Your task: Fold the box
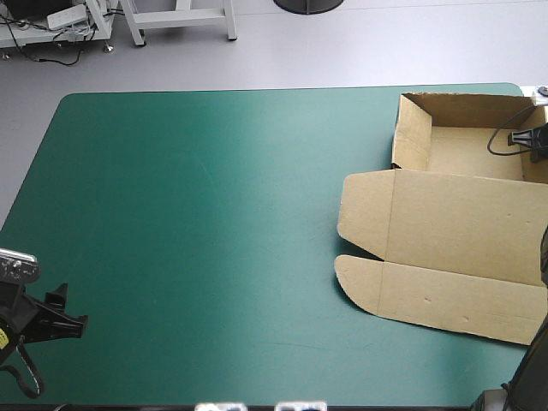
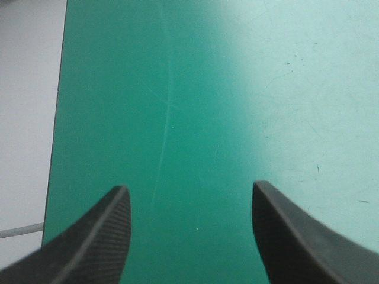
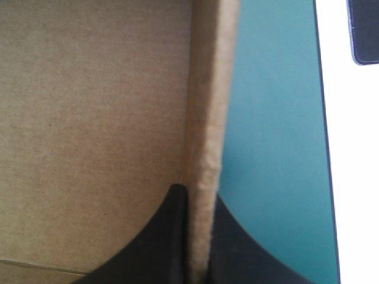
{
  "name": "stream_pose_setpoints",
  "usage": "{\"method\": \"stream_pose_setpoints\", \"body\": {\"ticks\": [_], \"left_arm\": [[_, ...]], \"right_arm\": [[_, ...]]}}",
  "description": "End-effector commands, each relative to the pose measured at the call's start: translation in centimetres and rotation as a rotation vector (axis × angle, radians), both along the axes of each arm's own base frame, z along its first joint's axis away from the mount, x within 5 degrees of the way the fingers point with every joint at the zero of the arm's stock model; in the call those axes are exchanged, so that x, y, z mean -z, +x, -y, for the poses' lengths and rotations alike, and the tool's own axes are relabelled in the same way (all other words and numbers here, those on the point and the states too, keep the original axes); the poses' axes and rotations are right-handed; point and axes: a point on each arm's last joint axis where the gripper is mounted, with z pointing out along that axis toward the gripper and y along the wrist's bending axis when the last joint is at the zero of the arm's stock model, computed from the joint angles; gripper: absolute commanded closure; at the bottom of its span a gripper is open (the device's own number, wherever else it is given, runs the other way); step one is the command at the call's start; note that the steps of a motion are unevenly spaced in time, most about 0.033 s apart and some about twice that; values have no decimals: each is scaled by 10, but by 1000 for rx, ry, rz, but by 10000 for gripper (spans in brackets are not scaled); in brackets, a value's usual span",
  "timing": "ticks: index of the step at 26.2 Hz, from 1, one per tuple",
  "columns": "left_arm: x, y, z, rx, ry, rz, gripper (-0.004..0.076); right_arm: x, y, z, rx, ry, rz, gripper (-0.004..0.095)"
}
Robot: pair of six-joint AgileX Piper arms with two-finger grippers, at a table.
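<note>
A brown box lies partly assembled at the right side of the high view, on a table under a teal-green cover. Its tray sits in the upper right of the frame near the table's far edge, with the back and left walls raised. Its lid lies flat on the cover below it and reaches toward the lower right. Two flaps with rounded corners stick out from the lid's left side, one above the other, and both lie flat. The right pincer is all but closed on the tray's right wall. The board stands upright between the two black fingers, one inside the tray over its brown floor, the other outside over the cover, with the table's edge just beyond. The left pincer is well apart from the box, in the lower left of the high view near the table's left edge. Its black fingers are spread wide and hold nothing, with only bare teal-green cover between and ahead of them.
</note>
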Motion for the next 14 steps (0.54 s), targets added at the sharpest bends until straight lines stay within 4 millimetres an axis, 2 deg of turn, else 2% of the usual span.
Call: {"method": "stream_pose_setpoints", "body": {"ticks": [1,4,7,9,10,12,14], "left_arm": [[-9,2,-1,-11,-3,58,290],[-9,2,-1,-10,-5,56,290],[-9,2,-1,-13,-10,54,290],[-9,2,-1,-15,-9,49,290],[-9,2,-1,-15,-9,49,290],[-9,2,-1,-15,-9,49,290],[-9,2,-1,-14,-11,49,290]], "right_arm": [[-28,-9,-3,-23,-27,52,928],[-25,-7,-3,-23,-20,50,892],[-22,-6,-3,-46,-21,45,737],[-23,-5,-3,-54,-24,51,546],[-24,-5,-3,-58,-28,56,348],[-29,-6,0,-31,-53,63,132],[-36,-7,0,-31,-68,79,118]]}}
